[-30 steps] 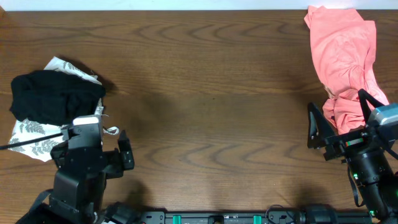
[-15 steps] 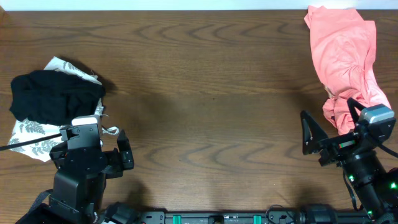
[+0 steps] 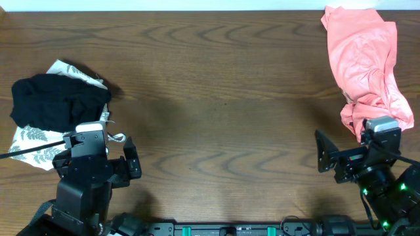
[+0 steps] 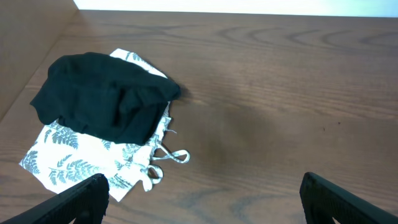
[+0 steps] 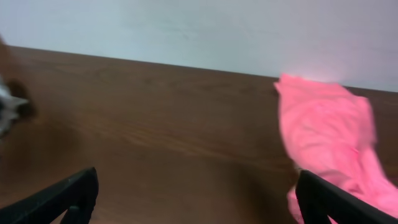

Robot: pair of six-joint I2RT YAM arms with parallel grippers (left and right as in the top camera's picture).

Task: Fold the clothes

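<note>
A bunched black garment (image 3: 59,101) lies at the table's left on a white leaf-print garment (image 3: 31,141). The left wrist view shows the same black bundle (image 4: 106,102) on the leaf-print cloth (image 4: 78,158), whose loose ties trail to the right. A salmon-pink garment (image 3: 364,59) lies crumpled at the far right, and it also shows in the right wrist view (image 5: 326,130). My left gripper (image 3: 98,156) (image 4: 199,199) hangs open just in front of the left pile, holding nothing. Just below the pink garment's near end, my right gripper (image 3: 362,149) (image 5: 199,196) is open and empty.
Bare brown wood (image 3: 216,98) spans the table between the two piles. A white wall (image 5: 186,28) rises behind the table's far edge. Both arm bases sit along the front edge.
The right arm has drawn back toward the front edge and turned a little left, off the pink garment's near end. The left arm and all clothes stayed put.
</note>
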